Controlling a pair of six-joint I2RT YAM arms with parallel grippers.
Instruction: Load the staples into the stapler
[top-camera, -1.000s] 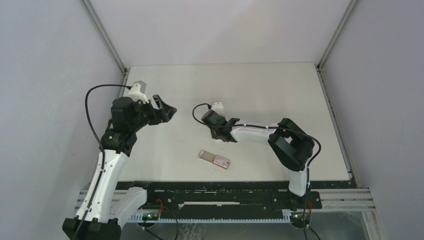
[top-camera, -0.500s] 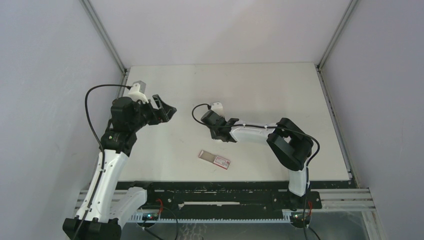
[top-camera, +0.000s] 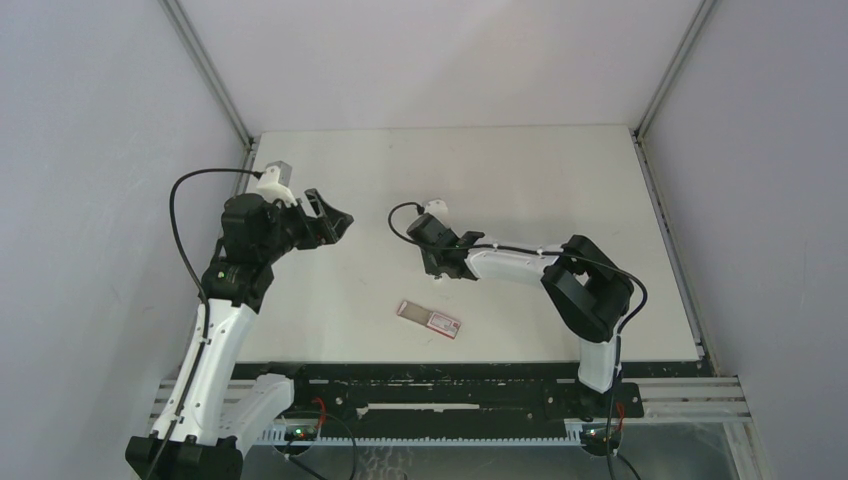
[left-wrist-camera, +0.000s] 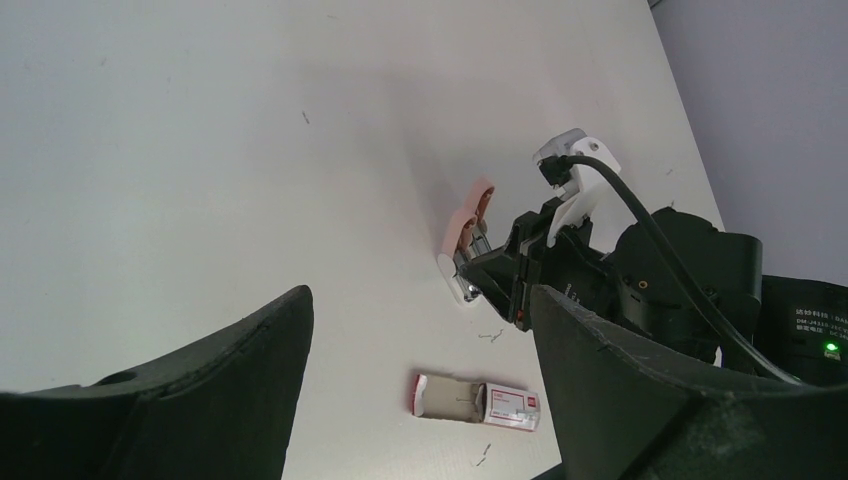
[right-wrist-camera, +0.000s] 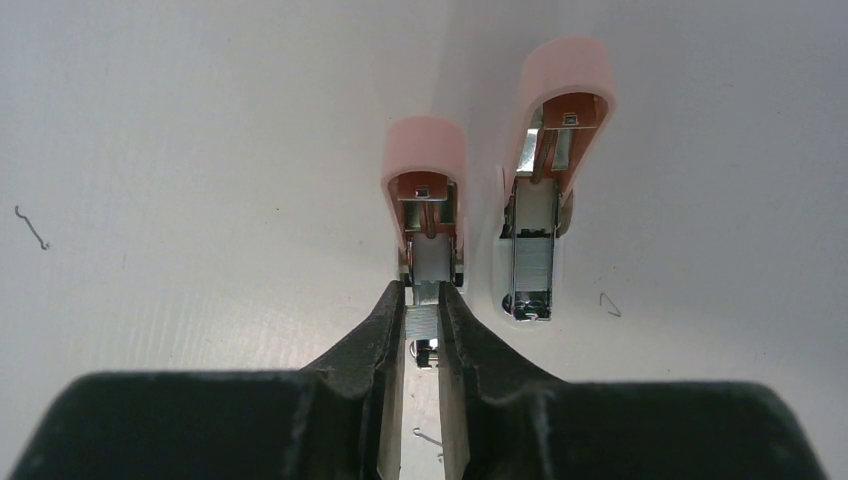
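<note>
The staples box (top-camera: 430, 318) on table (top-camera: 550, 170), apart, base-side of right tool (top-camera: 443, 275) tight on strip of staples over pink stapler (right-wrist-camera: 425, 150); left tool (top-camera: 335, 218) spread.

The pack of staples (top-camera: 429, 319) lies flat on the white table (top-camera: 560, 170), in the lower middle of the frame, and nothing touches it. Just above it the right gripper (top-camera: 442, 276) reaches low over the table, its fingers close together. At middle left the left gripper (top-camera: 335, 217) hangs with its fingers spread, well apart from the pack.
</note>
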